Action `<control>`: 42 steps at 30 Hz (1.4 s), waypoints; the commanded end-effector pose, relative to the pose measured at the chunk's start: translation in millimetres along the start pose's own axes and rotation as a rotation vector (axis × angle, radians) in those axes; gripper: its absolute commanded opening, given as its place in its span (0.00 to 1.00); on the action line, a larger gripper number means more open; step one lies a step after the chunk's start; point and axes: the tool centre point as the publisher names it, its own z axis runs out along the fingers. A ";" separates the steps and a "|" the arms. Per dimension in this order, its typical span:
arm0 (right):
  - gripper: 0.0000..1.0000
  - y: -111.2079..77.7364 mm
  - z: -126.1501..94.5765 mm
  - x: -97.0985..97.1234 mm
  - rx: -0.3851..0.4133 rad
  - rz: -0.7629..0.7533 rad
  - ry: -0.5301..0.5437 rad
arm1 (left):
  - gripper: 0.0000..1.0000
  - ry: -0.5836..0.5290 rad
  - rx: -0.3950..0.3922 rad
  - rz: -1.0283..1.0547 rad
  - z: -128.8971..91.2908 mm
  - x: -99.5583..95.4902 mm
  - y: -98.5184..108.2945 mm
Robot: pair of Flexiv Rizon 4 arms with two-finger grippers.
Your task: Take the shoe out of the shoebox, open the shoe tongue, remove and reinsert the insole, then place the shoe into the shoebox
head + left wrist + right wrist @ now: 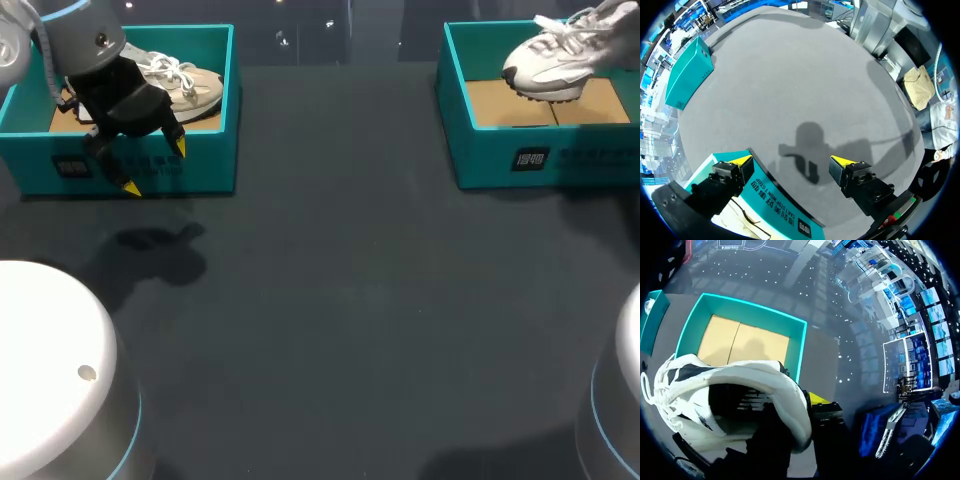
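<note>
Your right gripper [799,407] is clamped on the heel collar of the white shoe [550,62] — only one yellow fingertip [818,399] shows, outside the collar. The shoe hangs tilted, toe down, over the right shoebox [500,160]; can't tell if the toe touches the floor. Your left gripper [156,167] is spread wide and empty, in front of the left shoebox [210,165] — both tips over the table [330,300]. The beige shoe [195,88] lies inside that box.
</note>
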 end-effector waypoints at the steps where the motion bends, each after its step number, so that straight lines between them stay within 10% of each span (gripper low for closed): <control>1: 0.00 -5.5 -3.3 8.6 0.019 0.060 -0.057 | 1.00 0.002 -0.003 0.000 0.1 -0.4 0.1; 17: 0.00 -4.8 -4.1 10.8 0.057 0.114 -0.136 | 1.00 0.002 -0.003 0.000 0.1 -0.4 0.1; 42: 0.00 -19.4 54.7 30.8 0.192 0.316 -0.096 | 1.00 0.002 -0.003 0.000 0.1 -0.4 0.1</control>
